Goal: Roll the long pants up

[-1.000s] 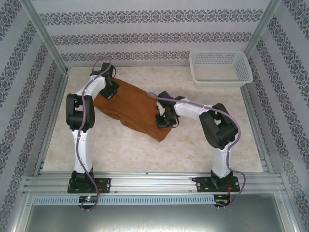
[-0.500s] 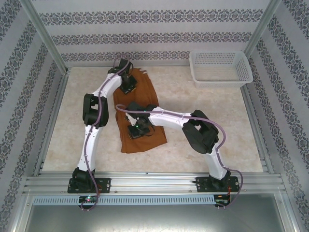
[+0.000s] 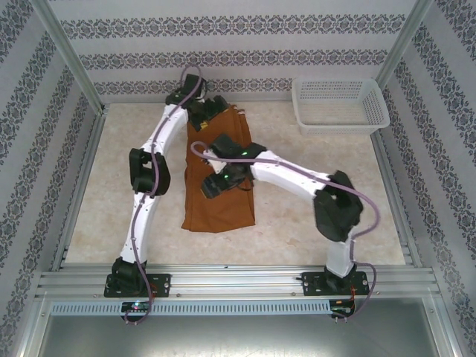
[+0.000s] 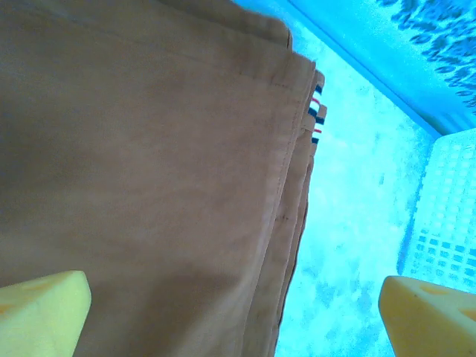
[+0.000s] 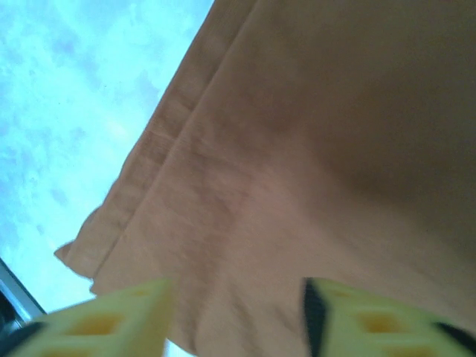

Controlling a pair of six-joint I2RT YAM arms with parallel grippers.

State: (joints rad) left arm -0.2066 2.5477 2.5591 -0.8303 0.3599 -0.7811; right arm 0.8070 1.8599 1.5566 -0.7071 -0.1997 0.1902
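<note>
The long pants [image 3: 222, 212] are rust-brown and lie folded in a long narrow strip, running from the back wall toward the front. My left gripper [image 3: 210, 110] hovers over their far end. In the left wrist view its yellow fingers [image 4: 41, 312] stand wide apart above the cloth [image 4: 149, 163], beside stacked hems and a striped tag [image 4: 316, 115]. My right gripper [image 3: 214, 186] hangs over the middle of the strip. In the right wrist view it [image 5: 238, 320] is open well above the cloth [image 5: 312, 149], holding nothing.
A white mesh basket [image 3: 340, 104] stands at the back right corner, also at the right edge of the left wrist view [image 4: 446, 223]. Patterned walls and metal rails enclose the pale marbled table [image 3: 327, 216], which is bare to the left and right of the pants.
The pants swung from a diagonal heap into a straight strip pointing away from me. Both arms moved farther back, and both grippers went from shut to open, letting the cloth go.
</note>
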